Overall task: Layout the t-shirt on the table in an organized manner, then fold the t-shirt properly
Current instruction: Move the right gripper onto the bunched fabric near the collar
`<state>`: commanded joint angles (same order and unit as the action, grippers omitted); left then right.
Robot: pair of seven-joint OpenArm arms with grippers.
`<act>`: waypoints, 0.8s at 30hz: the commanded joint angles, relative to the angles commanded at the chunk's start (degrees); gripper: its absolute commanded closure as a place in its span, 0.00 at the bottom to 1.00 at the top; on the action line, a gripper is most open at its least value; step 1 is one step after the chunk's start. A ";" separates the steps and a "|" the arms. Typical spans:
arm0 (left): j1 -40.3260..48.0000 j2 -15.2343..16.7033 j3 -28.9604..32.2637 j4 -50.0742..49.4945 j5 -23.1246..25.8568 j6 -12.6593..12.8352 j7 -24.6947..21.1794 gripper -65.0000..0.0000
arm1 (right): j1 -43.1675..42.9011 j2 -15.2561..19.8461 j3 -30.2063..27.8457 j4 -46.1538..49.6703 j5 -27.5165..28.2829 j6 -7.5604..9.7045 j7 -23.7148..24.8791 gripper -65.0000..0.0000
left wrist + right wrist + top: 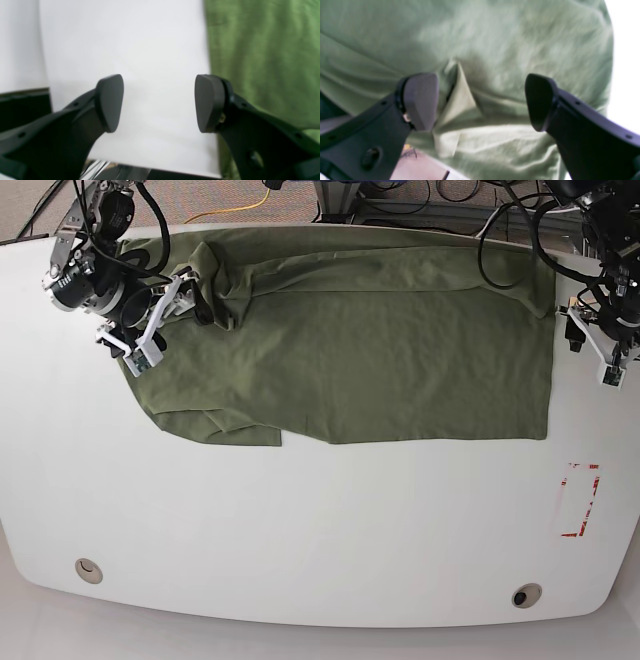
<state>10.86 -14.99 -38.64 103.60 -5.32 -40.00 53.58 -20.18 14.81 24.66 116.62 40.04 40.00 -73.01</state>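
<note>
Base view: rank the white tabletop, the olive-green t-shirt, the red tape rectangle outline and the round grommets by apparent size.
1. White tabletop
2. Olive-green t-shirt
3. Red tape rectangle outline
4. Round grommets, which look alike

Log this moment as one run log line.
phase: layout | olive-green cotton t-shirt: spread, left side bunched | left pincer: open over white table | right pincer: open over shirt fold

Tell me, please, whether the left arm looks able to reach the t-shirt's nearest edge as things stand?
Probably yes: the left gripper hangs open over bare table, with the t-shirt edge just beside it and nothing between them.
</note>
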 joint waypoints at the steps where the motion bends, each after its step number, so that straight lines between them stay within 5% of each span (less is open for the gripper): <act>1: 0.00 0.00 0.00 0.00 0.00 0.00 0.00 0.38 | -0.62 0.00 0.00 0.00 0.09 0.00 0.09 0.19; 24: 0.09 0.00 0.18 0.00 0.00 0.00 0.00 0.38 | -7.38 -0.44 -0.18 -0.35 -0.44 0.00 3.43 0.20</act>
<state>10.95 -14.99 -38.46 103.60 -5.32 -40.00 53.58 -27.56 14.37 24.48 116.26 39.60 40.00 -69.58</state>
